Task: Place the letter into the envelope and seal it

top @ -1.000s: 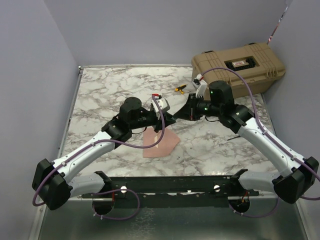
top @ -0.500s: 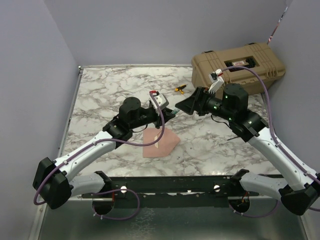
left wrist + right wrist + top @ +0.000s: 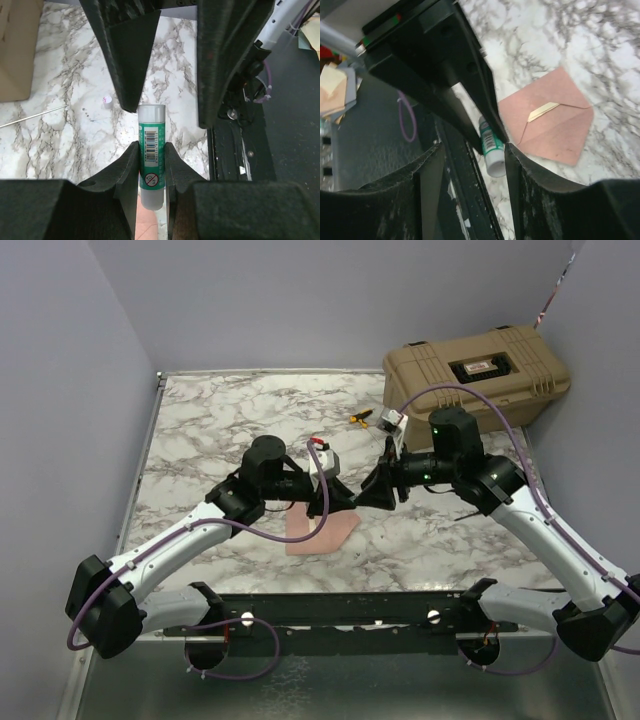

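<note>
The envelope (image 3: pixel 555 130) lies flat on the marble table (image 3: pixel 220 420), right of centre in the right wrist view, its flap open with a pale strip at the mouth. No separate letter can be made out. In the top view it sits low in the middle of the table, partly under the two grippers. The left gripper (image 3: pixel 151 150) clamps a green-labelled glue stick (image 3: pixel 151 160) by its middle. The right gripper (image 3: pixel 473 145) stands spread around the stick's white end - not clamped. A tan case (image 3: pixel 480 370) sits at upper right.
</note>
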`<state>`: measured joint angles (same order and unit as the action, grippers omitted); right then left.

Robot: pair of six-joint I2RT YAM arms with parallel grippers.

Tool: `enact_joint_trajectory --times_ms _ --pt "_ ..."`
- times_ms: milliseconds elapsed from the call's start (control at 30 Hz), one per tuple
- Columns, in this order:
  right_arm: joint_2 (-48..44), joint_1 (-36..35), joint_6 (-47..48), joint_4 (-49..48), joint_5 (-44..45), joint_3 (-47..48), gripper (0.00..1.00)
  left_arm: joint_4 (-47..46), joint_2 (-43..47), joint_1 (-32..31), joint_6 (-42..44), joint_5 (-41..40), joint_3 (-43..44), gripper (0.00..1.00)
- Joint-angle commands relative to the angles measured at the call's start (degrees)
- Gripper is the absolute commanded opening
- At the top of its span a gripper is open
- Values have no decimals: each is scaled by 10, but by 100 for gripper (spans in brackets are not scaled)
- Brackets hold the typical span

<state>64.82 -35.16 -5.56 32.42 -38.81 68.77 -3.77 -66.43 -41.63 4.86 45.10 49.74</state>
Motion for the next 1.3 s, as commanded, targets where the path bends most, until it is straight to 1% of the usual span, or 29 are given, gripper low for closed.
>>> enact_joint_trajectory --times_ms 0,200,267,467,600,700,833,900,1100,1167,1267 --pt "3 -1 72 53 -107 -11 52 28 -2 0 27 58 19 0" --pt "10 -1 71 60 -120 -19 42 35 -8 0 31 66 25 0" --pt "15 -1 78 70 -121 -17 42 36 -7 0 32 66 26 0" --pt "12 -1 87 85 -76 -16 50 36 -3 0 35 66 27 0" --pt "3 -1 89 85 -49 -18 55 37 0 0 38 83 27 0" --pt "-9 -1 78 65 -20 -25 63 37 2 0 40 96 26 0" --pt "-25 -1 58 30 10 -37 68 37 3 1 40 94 25 0" --pt "-26 -1 57 26 7 -40 68 37 3 1 40 89 26 0" --pt "-22 -1 62 42 -65 -48 64 37 8 1 40 69 29 0" --pt "-25 -1 63 43 -72 -51 63 37 10 1 40 67 30 0" --pt "-24 -1 61 43 -65 -49 58 36 13 0 40 66 30 0"
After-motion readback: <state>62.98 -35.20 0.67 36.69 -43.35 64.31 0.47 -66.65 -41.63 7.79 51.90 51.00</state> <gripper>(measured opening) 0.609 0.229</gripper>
